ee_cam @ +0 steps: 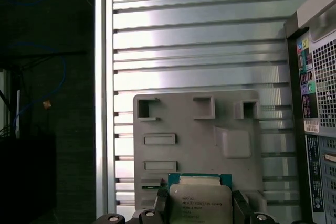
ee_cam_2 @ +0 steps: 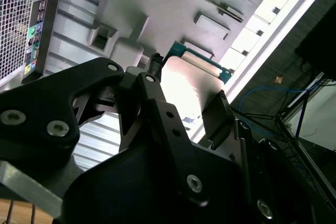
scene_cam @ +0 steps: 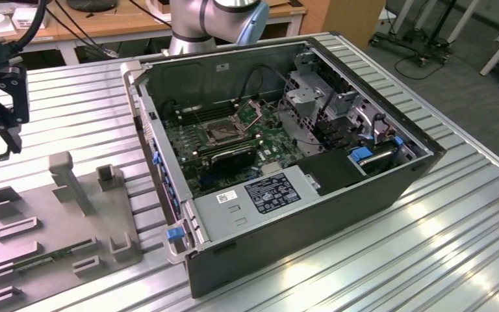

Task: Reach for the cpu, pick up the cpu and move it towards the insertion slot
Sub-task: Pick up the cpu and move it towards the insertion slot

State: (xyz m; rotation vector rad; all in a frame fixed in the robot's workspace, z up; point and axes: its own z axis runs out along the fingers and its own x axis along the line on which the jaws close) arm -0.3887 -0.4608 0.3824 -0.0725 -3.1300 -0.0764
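Note:
The cpu (ee_cam: 200, 203), a flat square chip with a silvery top and green rim, sits clamped between the black fingers (ee_cam: 160, 203) of my gripper (ee_cam: 200, 212). The second wrist view shows the cpu (ee_cam_2: 191, 85) held edge to edge in the gripper (ee_cam_2: 186, 92). In the exterior view the gripper (scene_cam: 10, 144) hangs at the exterior view's far left, above the grey fixture tray (scene_cam: 59, 221). The insertion slot (scene_cam: 220, 132), a silver-framed socket with a dark centre, lies on the green board inside the open computer case (scene_cam: 319, 195), well off to the exterior view's right of the gripper.
The grey fixture tray (ee_cam: 199, 129) has raised blocks and pockets, and a long green memory stick (scene_cam: 46, 257) lies in it. The case's tall side wall (scene_cam: 150, 130) stands between gripper and socket. Ribbed aluminium tabletop (scene_cam: 423, 240) surrounds everything; the table edge (ee_cam: 104, 103) runs close by.

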